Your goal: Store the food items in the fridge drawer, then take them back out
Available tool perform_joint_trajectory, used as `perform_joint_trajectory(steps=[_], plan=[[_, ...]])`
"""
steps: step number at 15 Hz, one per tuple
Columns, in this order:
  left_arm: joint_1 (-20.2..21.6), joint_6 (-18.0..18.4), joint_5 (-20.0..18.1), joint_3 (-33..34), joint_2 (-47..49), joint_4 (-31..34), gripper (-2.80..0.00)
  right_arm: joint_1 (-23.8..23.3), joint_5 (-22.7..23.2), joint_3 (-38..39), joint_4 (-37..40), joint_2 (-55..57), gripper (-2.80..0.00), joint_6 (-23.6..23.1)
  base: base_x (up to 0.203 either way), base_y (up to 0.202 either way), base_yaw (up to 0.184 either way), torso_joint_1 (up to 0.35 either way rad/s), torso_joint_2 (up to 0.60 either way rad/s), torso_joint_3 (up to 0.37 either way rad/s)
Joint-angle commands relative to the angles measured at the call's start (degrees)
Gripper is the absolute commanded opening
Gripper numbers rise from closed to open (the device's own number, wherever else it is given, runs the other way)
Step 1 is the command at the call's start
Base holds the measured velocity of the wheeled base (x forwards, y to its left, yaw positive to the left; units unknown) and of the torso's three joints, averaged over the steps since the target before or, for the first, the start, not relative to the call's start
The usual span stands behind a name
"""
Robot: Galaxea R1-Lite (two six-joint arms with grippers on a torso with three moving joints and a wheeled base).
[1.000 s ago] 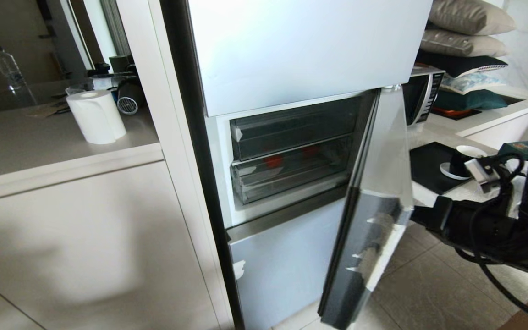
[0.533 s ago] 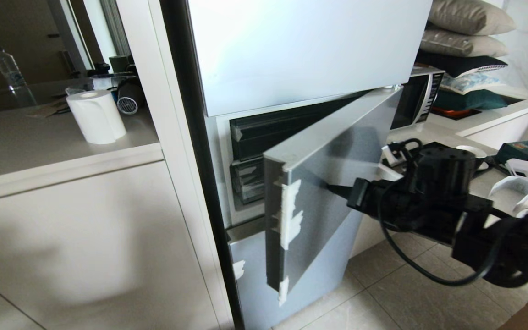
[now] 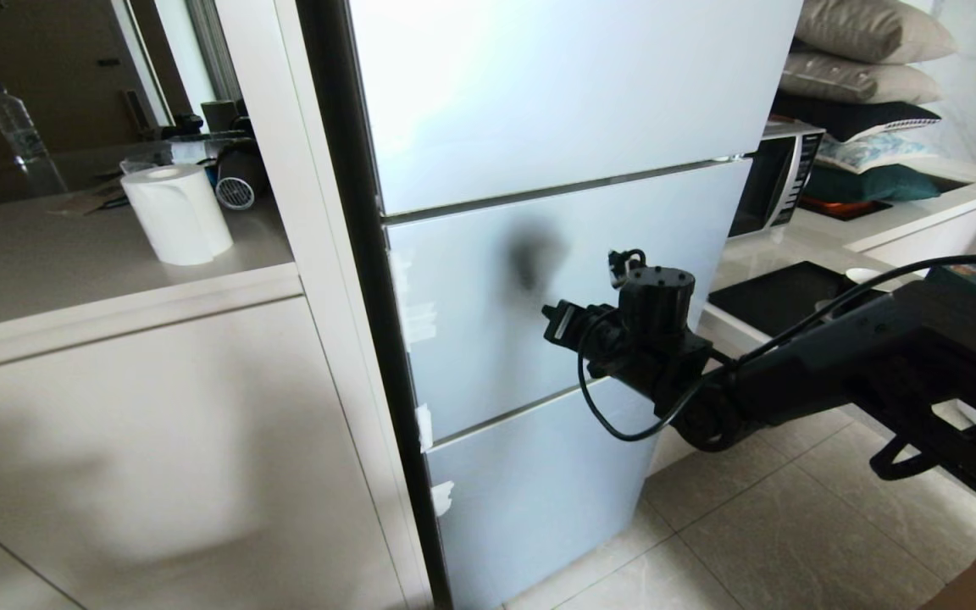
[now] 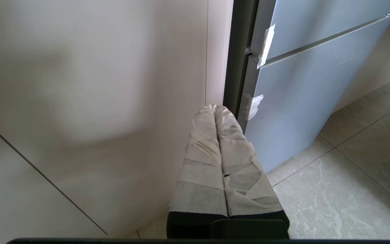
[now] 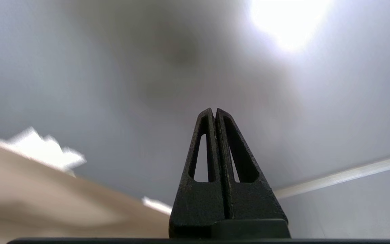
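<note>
Fridge (image 3: 539, 254) doors all flush, standing on the grey tiled floor (image 3: 793, 542). Left of the fridge, the beige counter (image 3: 73, 263) carries a white paper roll (image 3: 176, 213) and a clear bottle (image 3: 20, 135) farther back.

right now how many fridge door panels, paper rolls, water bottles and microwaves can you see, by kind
fridge door panels: 3, upper, middle, lower, all closed
paper towel roll: 1
water bottle: 1
microwave: 1
total: 6
</note>
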Motion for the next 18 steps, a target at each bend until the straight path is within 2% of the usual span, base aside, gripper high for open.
perform_joint_trajectory(steps=[1,5,9,10,13,14,15,18], plan=[[0.01,-0.01,0.02,-0.01,0.09,0.03,-2.80,0.19,-0.27,9.61,-0.93,-10.04,-2.80,0.04,0.000,0.000,0.000,0.000,0.00,0.000],[0.01,-0.01,0.02,-0.01,0.09,0.03,-2.80,1.54,-0.57,32.08,-3.58,-31.53,-2.80,-1.25,0.000,0.000,0.000,0.000,0.00,0.000],[0.01,-0.01,0.02,-0.01,0.09,0.03,-2.80,2.89,-1.39,51.59,-3.97,-55.34,-2.80,-7.88,0.000,0.000,0.000,0.000,0.00,0.000],[0.01,-0.01,0.02,-0.01,0.09,0.03,-2.80,2.92,-2.78,56.08,-3.36,-61.15,-2.80,-10.41,0.000,0.000,0.000,0.000,0.00,0.000],[0.01,-0.09,0.02,-0.01,0.09,0.03,-2.80,2.56,-13.37,67.96,-0.16,-75.94,-2.80,-17.86,0.000,0.000,0.000,0.000,0.00,0.000],[0.01,-0.09,0.02,-0.01,0.09,0.03,-2.80,0.36,-14.48,70.38,2.16,-80.00,-2.80,-19.39,0.000,0.000,0.000,0.000,0.00,0.000],[0.01,-0.01,0.02,-0.01,0.09,0.03,-2.80,-4.15,-14.00,71.98,5.77,-84.73,-2.80,-20.77,0.000,0.000,0.000,0.000,0.00,0.000],[0.01,-0.01,0.02,-0.01,0.09,0.03,-2.80,-17.61,-6.90,74.18,23.29,-105.32,-2.80,-25.77,0.000,0.000,0.000,0.000,0.00,0.000]])
